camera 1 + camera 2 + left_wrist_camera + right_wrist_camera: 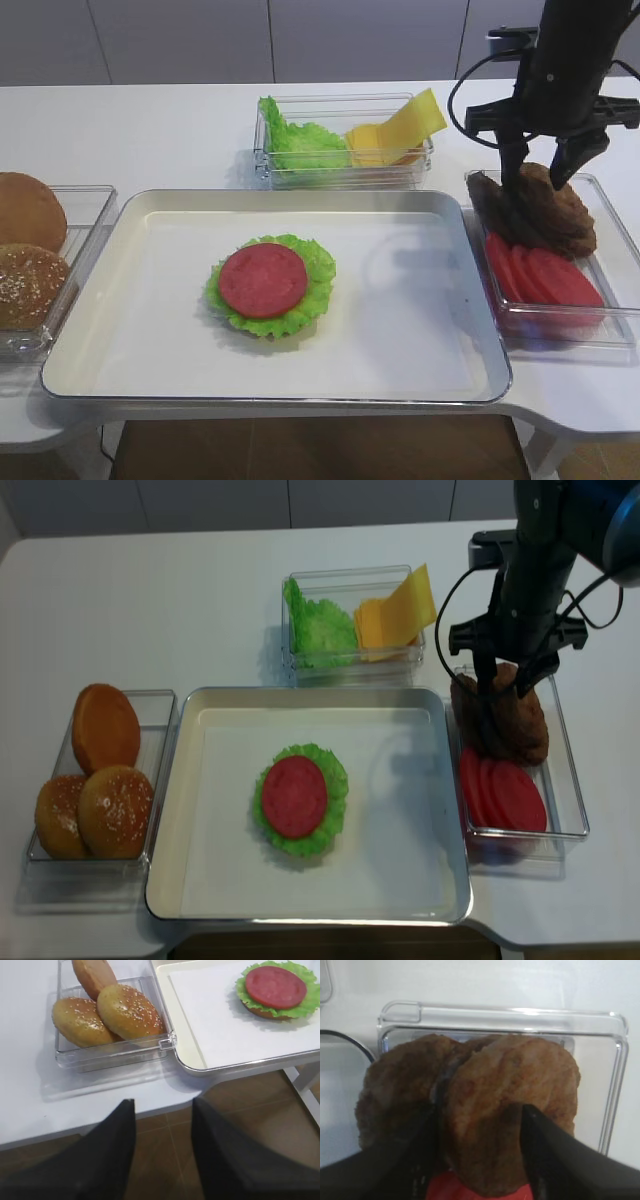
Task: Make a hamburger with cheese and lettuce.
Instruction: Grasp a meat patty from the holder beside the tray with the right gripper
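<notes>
The right gripper [480, 1147] is part open, straddling one upright patty [510, 1115]; only that patty should be pinched squarely, its neighbour [402, 1095] left behind.

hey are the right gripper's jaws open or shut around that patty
Open. The right gripper straddles one upright patty in the bin, a dark finger on each side, with the jaws part open.

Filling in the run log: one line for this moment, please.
right end effector: open, astride brown round patty in clear bin | hamburger: on tray, red slice on top | left end effector: open, idle
</notes>
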{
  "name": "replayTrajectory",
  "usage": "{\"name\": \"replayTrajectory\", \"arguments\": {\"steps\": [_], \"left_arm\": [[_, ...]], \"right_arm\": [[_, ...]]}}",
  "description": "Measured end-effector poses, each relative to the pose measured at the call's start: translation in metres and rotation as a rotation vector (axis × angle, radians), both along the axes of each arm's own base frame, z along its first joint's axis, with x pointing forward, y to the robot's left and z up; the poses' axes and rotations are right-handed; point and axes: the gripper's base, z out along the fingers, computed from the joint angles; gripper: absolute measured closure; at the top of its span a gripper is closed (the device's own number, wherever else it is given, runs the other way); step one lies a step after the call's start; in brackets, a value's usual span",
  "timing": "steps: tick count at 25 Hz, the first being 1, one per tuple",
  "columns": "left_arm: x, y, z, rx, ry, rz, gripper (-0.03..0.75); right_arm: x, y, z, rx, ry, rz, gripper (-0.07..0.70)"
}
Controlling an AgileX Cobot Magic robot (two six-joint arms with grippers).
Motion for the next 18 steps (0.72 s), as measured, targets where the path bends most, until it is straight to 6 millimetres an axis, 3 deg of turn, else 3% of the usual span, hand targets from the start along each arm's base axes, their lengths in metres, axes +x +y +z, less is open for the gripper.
{"name": "replayTrajectory", "arguments": {"steps": [18], "left_arm": [[0.0000, 0.0000, 0.0000, 0.000, 0.000, 0.000, 0.433]], "right_arm": [[0.0027, -0.0011, -0.0061, -0.022, 0.009, 0.005, 0.223]]}}
